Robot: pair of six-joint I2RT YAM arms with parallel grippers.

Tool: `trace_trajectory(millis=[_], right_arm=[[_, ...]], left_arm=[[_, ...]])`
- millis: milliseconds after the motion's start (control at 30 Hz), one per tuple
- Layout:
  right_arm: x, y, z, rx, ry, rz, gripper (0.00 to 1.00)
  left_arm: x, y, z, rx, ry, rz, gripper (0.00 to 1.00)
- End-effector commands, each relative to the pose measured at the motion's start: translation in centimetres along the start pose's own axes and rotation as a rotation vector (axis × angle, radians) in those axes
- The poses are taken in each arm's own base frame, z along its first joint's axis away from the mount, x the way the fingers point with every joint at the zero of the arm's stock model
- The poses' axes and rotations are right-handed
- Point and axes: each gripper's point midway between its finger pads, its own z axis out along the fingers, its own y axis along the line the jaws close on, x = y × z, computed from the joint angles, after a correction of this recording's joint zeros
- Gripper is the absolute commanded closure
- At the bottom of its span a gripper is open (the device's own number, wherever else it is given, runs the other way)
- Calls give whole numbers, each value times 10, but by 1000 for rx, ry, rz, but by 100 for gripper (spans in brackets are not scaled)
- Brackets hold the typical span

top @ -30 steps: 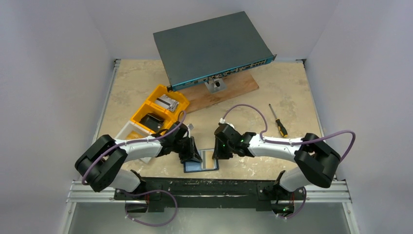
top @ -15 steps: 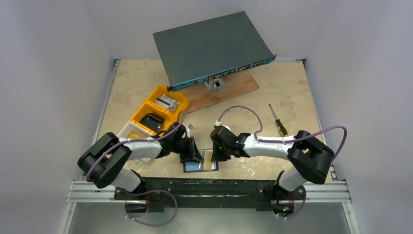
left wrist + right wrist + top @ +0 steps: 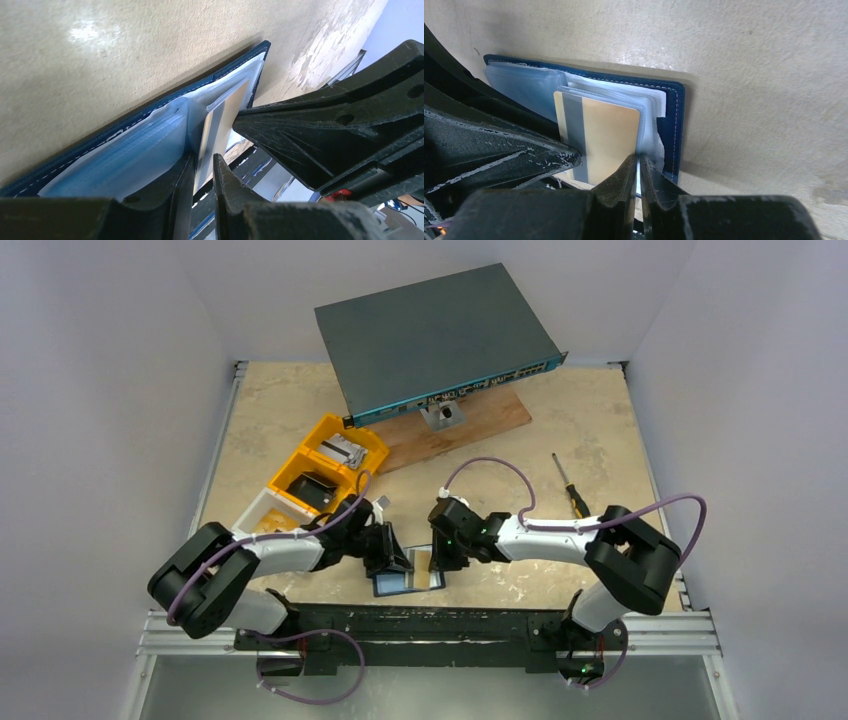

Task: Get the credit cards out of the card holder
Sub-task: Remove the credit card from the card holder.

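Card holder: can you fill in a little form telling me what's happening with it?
holder: open, lying flat on the table
card: gold with a grey stripe, among the clear sleeves
left claw: part open around one edge of the card
right claw: nearly shut on its other edge
cards out: none that I can see

bins (image 3: 290, 468) near left pincer (image 3: 403, 563), screwdriver (image 3: 572, 490) far right

Soft, even light falls from above, and the top view is sharp with faint shadows. In the left wrist view a glare patch whitens the table (image 3: 85, 32). In the right wrist view the card holder (image 3: 674, 125) throws a soft-edged shadow onto the table.
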Motion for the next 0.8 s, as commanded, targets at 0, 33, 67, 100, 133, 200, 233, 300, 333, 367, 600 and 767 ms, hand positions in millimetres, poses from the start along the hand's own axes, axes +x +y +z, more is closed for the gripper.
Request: trace_trajectory(millis=[0,33,67,100,133,200,233,300,333,367,600,767], right_arm=[[19,-25,15,94,48,0,91],[20,-25,16,96,49,-1,91],[20,-26,17,100,51,-1,92],[21,-27,18,103,54,-1,92],[21,-28,19,107,56,-1,93],[23,-31,22,118,63,0,95],[23,-31,22,120,64,2,97],[24,-32,22,124,67,4,100],[25,-33,22,127,70,5,100],[26,-34,22,131,73,6,100],[28,-44,21,163,66,32,100],[26,-51,17,183,49,51,100]], left_arm=[[-4,-14,-11,79,-19,47,81],[-3,-15,-12,85,-18,50,81],[-3,-16,-13,93,-18,54,81],[-3,-19,-13,104,-17,57,81],[-2,-19,-14,111,-14,57,81],[-1,-21,-15,124,-13,52,81],[-1,-21,-15,128,-14,50,81],[-1,-21,-17,138,-17,43,82],[0,-21,-18,141,-14,40,83],[0,-21,-18,145,-14,39,84],[-1,-23,-22,176,-16,40,94],[-2,-20,-23,179,-12,35,100]])
